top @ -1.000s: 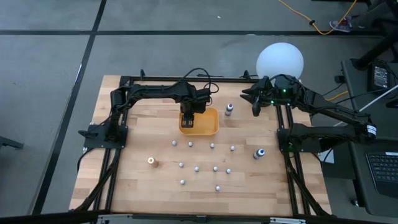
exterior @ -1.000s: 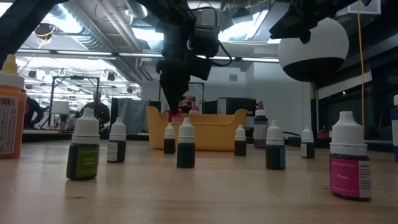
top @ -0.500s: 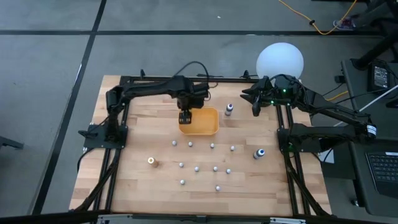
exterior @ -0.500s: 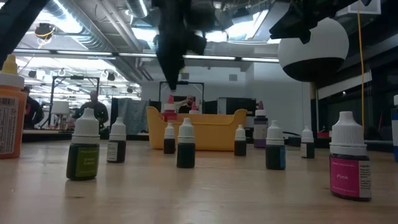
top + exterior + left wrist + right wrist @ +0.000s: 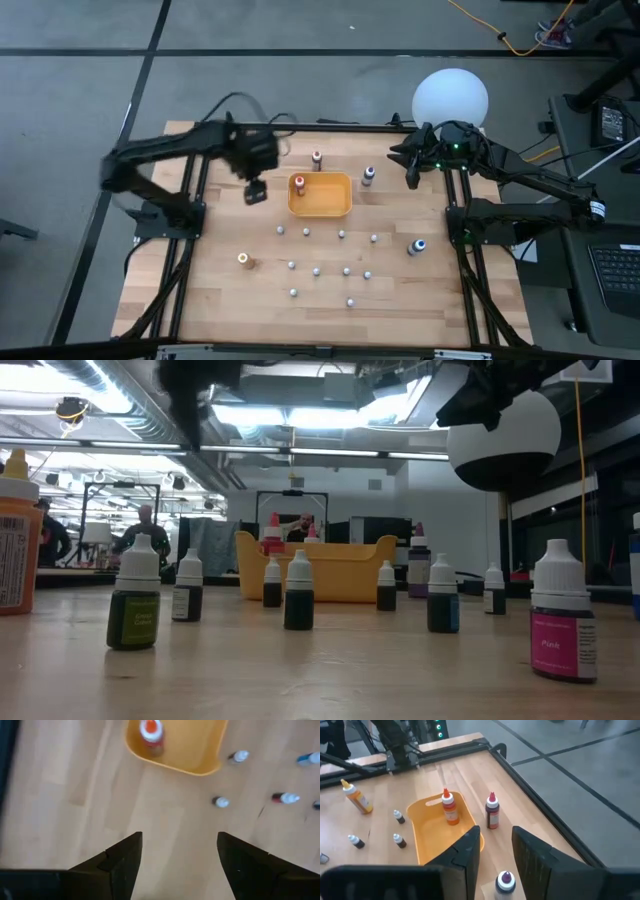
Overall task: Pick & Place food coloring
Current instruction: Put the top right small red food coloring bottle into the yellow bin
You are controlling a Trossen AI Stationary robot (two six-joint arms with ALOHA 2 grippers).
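Observation:
The orange tray (image 5: 335, 205) lies at the table's far middle, and a red-topped food coloring bottle (image 5: 299, 183) stands upright in its left end (image 5: 151, 732). A maroon-topped bottle (image 5: 317, 158) stands behind the tray and a purple-topped one (image 5: 368, 176) to its right. My left gripper (image 5: 255, 192) hangs open above bare wood left of the tray, its fingers (image 5: 125, 865) spread with nothing between them. My right gripper (image 5: 409, 168) waits high at the far right, open (image 5: 495, 850) and holding nothing.
Several small white-capped bottles (image 5: 316, 270) stand scattered over the table's middle. A blue-topped bottle (image 5: 415, 246) stands at the right and an orange bottle (image 5: 243, 260) at the left. A white globe lamp (image 5: 451, 97) sits beyond the far right corner. Black frame rails (image 5: 190, 260) run along the table's sides.
My left gripper has let go of the red-topped bottle, which stays upright in the tray's left end. It has risen out of the tray and swung toward the table's left edge, rolling a little as it went.

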